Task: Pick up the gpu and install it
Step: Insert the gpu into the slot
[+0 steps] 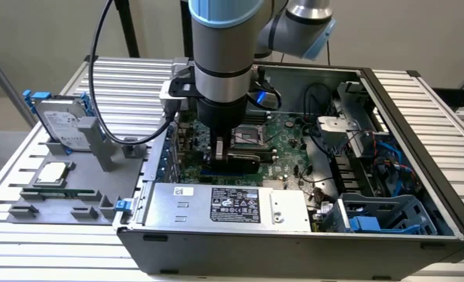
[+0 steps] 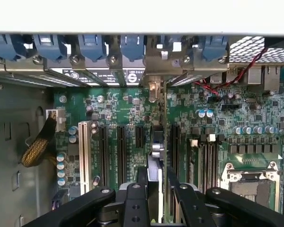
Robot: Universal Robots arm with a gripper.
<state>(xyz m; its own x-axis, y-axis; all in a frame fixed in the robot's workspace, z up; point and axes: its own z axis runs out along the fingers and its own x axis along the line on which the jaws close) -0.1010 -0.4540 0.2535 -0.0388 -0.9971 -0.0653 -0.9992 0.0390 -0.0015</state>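
Going left to right in the exterior view: the grey parts tray (image 1: 27, 211) sits outside the case, with the silver hard drive (image 1: 63, 126) standing in its holder and a narrow memory stick (image 1: 55, 191) lying flat nearer the front. Then comes the open PC case (image 1: 294, 247), with the arm reaching straight down into it over the motherboard (image 1: 283, 132).

The gripper (image 1: 230, 154) is low inside the case, and the gpu (image 1: 236, 160) is between its fingers, so it's closed on the card, not hanging open. In the wrist view you're looking down the card's top edge: the gpu (image 2: 155, 161) stands on edge, seen thin, running straight from the black fingers (image 2: 135, 198) toward the rear bracket row (image 2: 132, 56). Its silver end bracket (image 2: 154, 87) sits right up at the rear opening.

Key relation: the card's long axis lines up parallel with the black expansion slots (image 2: 120, 149), and it sits over the slot line just right of them. I can't tell if it's fully seated or just resting on the slot.

Furthest right in the exterior view is the blue drive cage (image 1: 384, 214).
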